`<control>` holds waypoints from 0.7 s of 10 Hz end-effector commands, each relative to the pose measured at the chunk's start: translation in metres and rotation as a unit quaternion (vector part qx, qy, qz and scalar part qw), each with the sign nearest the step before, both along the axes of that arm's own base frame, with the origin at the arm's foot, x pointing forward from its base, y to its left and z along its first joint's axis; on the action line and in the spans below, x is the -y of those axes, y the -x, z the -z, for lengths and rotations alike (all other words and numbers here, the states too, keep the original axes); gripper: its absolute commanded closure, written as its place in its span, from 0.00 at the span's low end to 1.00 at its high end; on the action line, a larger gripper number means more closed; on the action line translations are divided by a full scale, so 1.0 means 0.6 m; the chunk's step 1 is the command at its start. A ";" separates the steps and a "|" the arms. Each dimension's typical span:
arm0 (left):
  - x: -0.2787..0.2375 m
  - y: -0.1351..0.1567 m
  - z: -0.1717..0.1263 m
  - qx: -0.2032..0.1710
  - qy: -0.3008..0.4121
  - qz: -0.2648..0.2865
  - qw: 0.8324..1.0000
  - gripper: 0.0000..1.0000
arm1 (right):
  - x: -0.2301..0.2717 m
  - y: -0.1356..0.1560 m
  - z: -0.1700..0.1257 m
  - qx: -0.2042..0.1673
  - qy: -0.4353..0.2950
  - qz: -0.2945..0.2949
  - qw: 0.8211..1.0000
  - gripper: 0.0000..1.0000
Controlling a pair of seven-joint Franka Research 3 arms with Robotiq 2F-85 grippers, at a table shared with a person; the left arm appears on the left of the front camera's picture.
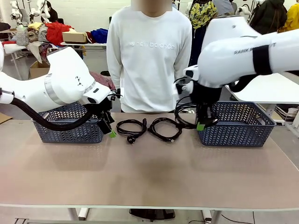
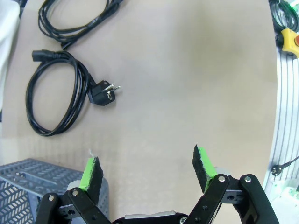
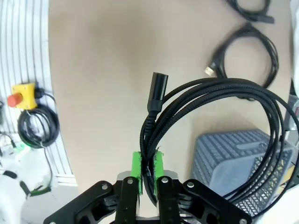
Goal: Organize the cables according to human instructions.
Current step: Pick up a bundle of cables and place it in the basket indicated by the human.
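Observation:
My right gripper (image 1: pixel 202 125) (image 3: pixel 147 169) is shut on a coiled black cable (image 1: pixel 186 111) (image 3: pixel 157 112). It holds the coil in the air at the left end of the right blue basket (image 1: pixel 243 126) (image 3: pixel 224 154). Two more coiled cables lie side by side on the table between the baskets. One has a round plug (image 1: pixel 131 127) (image 2: pixel 32 98), the other a slim plug (image 1: pixel 164 129) (image 3: pixel 211 70). My left gripper (image 1: pixel 109 129) (image 2: pixel 146 164) hangs open and holds nothing, beside the right end of the left blue basket (image 1: pixel 70 127) (image 2: pixel 23 179), just left of the round-plug cable.
A person in a white sweatshirt (image 1: pixel 149 56) stands at the far edge between the baskets. A yellow emergency-stop box (image 3: pixel 21 95) (image 2: pixel 289 39) with its own coiled lead sits off the table's near edge. The near half of the table (image 1: pixel 149 172) is bare.

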State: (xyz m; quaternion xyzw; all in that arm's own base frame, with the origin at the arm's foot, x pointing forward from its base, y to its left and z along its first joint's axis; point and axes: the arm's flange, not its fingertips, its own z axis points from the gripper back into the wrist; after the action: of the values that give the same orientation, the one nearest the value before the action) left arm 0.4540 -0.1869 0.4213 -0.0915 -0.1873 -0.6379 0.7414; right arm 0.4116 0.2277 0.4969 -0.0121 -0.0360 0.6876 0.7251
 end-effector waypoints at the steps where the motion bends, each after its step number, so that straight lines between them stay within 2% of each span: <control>1: -0.001 0.001 0.001 0.002 0.000 -0.001 1.000 0.00 | 0.057 -0.042 -0.013 0.001 -0.007 -0.008 1.000 1.00; 7: -0.001 0.001 0.001 0.002 0.000 -0.001 1.000 0.00 | 0.220 -0.174 -0.001 0.021 -0.014 0.040 0.999 1.00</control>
State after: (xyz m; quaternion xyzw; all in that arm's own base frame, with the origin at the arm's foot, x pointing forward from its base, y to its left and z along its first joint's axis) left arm 0.4542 -0.1871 0.4211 -0.0915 -0.1872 -0.6379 0.7414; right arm 0.5043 0.0996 0.4969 -0.0072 -0.0489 0.6458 0.7619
